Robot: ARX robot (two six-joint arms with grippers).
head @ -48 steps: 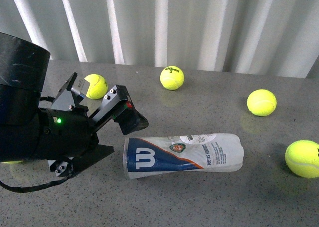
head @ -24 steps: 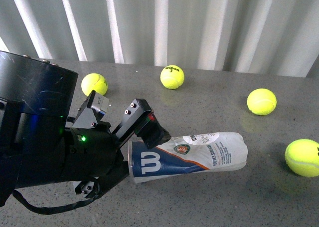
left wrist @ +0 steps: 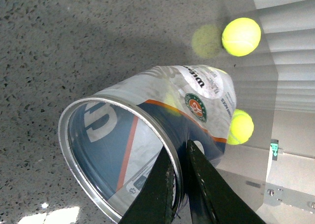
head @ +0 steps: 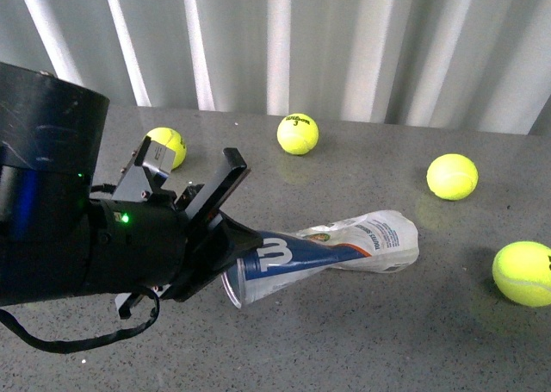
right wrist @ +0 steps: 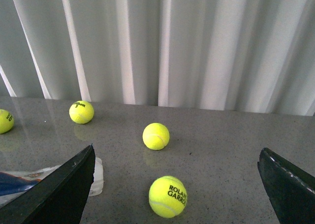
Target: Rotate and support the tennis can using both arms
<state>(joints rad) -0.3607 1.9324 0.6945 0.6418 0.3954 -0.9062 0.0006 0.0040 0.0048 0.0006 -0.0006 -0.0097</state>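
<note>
The left gripper (head: 231, 256) is clamped on the can (head: 344, 245) at its open rim. In the left wrist view 1 finger (left wrist: 156, 194) sits inside the rim and the other outside, pinching the wall of the can (left wrist: 147, 130) between them. The can lies on the table (head: 362, 349) right of the left arm (head: 77, 237), open end toward the robot and closed end resting on the surface farther right. Whether the rim end clears the table cannot be told.

1 second ago the gripper stood spread just left of the can, not touching it, and the can lay level across the view with its W label facing the camera. Half a second ago the fingers had reached the rim. Now the wrist has turned, the can has rolled so the W sits near the top edge, and its body slants, the closed end having shifted slightly back and left.

4 balls (head: 298, 134) lie apart from the can, unmoved.

The right gripper (right wrist: 177, 154) does not show in the front view; its own camera shows its fingers spread wide over the table, holding nothing, with the can's closed end (right wrist: 97, 177) beside 1 finger.
</note>
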